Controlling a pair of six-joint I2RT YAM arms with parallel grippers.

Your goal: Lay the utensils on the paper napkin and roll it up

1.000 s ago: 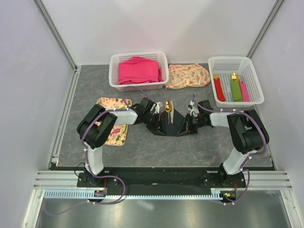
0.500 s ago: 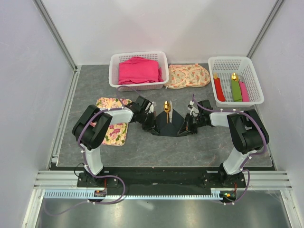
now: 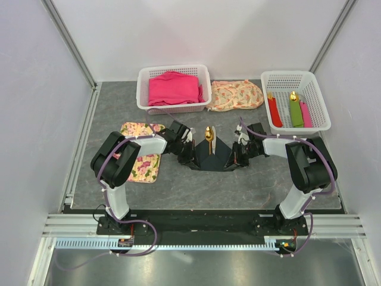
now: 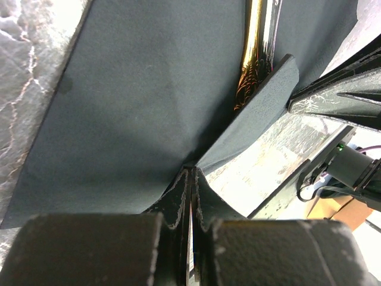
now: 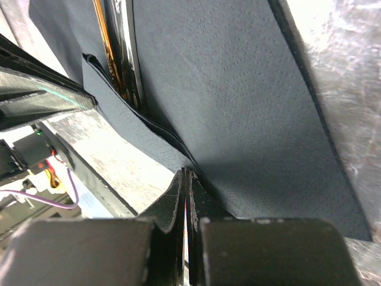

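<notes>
Grey stone-look table, white walls all round. From above, the paper napkin sits mid-table, flat between the two arms with its near corner folded over, a gold head of the utensils poking out at its far side. The wrist cameras show more: left gripper shut and pressing on the napkin's folded edge, right gripper likewise, and gold and silver shafts lying in the fold.

Plain white panel walls enclose a grey stone-patterned tabletop on three sides, with slanting aluminium posts at the back corners. A ribbed aluminium rail runs along the near edge. The light is bright and even.
</notes>
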